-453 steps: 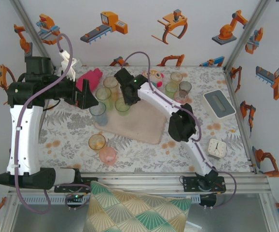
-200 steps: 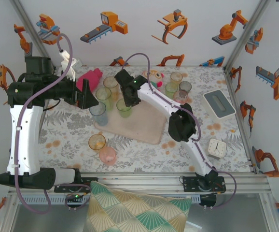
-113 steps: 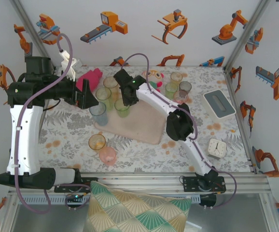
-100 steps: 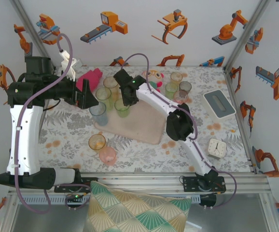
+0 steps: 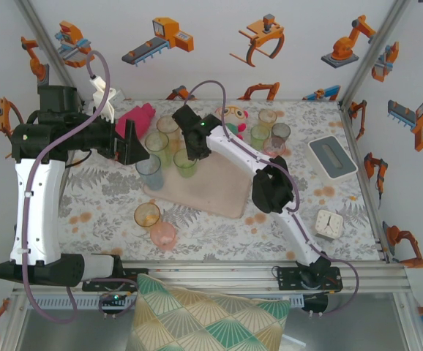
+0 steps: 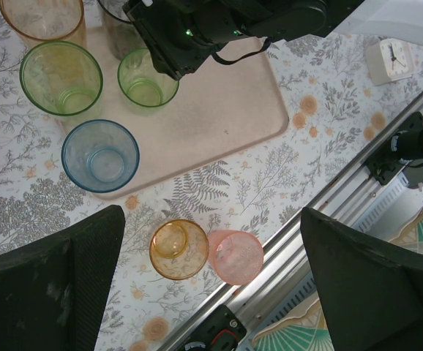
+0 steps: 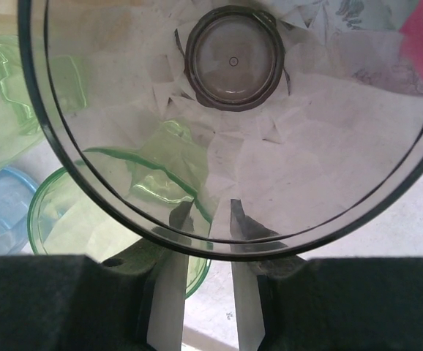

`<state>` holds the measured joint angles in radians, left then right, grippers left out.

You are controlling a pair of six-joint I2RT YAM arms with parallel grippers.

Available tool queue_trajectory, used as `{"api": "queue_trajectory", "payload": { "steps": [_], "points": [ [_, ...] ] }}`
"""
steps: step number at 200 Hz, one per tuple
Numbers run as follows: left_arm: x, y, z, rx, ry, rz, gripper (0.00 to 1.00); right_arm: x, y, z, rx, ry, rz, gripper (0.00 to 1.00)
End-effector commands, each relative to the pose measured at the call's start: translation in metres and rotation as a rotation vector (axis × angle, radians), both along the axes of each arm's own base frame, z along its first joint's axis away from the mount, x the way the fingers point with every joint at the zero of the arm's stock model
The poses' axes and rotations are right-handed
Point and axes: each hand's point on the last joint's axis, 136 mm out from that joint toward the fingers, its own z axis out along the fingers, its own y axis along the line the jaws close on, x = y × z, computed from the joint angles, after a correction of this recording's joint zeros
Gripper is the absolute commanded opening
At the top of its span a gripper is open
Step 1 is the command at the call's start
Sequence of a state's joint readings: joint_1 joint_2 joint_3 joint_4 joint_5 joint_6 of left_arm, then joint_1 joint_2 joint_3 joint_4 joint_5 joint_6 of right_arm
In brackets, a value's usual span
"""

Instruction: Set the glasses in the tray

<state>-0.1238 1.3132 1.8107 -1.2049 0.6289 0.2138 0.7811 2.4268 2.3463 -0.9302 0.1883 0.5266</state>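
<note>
The beige-pink tray (image 5: 211,191) (image 6: 219,110) lies mid-table. A blue glass (image 5: 149,167) (image 6: 99,155) and a green glass (image 5: 185,162) (image 6: 147,77) stand on its left end. My right gripper (image 5: 187,148) (image 7: 208,219) hangs over that end, jaws a little apart, tips behind the near wall of a grey glass (image 7: 233,131) (image 6: 116,29) with nothing between them. My left gripper (image 5: 131,142) (image 6: 211,281) is wide open and high at the tray's left. An amber glass (image 6: 178,248) and a pink glass (image 6: 235,256) sit on the table below it. More glasses (image 5: 270,131) cluster at the back right.
A yellow-green glass (image 6: 60,77) and an amber one (image 6: 42,14) stand by the tray's left end. A magenta cloth (image 5: 135,117) and a plush toy (image 5: 230,113) lie at the back. A grey-white box (image 5: 332,156) and a small clock (image 5: 329,224) sit on the right.
My right gripper has edged slightly toward the back left above the tray's left end. The left arm and the glasses around it have stayed put.
</note>
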Motion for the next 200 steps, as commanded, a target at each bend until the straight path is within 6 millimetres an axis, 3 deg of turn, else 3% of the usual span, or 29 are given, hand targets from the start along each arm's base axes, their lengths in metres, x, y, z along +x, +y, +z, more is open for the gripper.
{"api": "queue_trajectory", "payload": {
  "steps": [1,94,200],
  "points": [
    [-0.004,-0.002,-0.001,-0.022,0.023,-0.007,0.97,0.001,-0.007,0.030,0.013,-0.046,-0.018,0.31],
    [-0.003,0.000,-0.001,-0.011,0.013,0.000,0.97,-0.001,0.001,0.056,0.069,-0.070,0.021,0.36],
    [-0.003,0.012,0.004,0.044,-0.029,0.039,0.97,-0.018,-0.016,0.097,0.061,-0.109,0.039,0.40]
  ]
}}
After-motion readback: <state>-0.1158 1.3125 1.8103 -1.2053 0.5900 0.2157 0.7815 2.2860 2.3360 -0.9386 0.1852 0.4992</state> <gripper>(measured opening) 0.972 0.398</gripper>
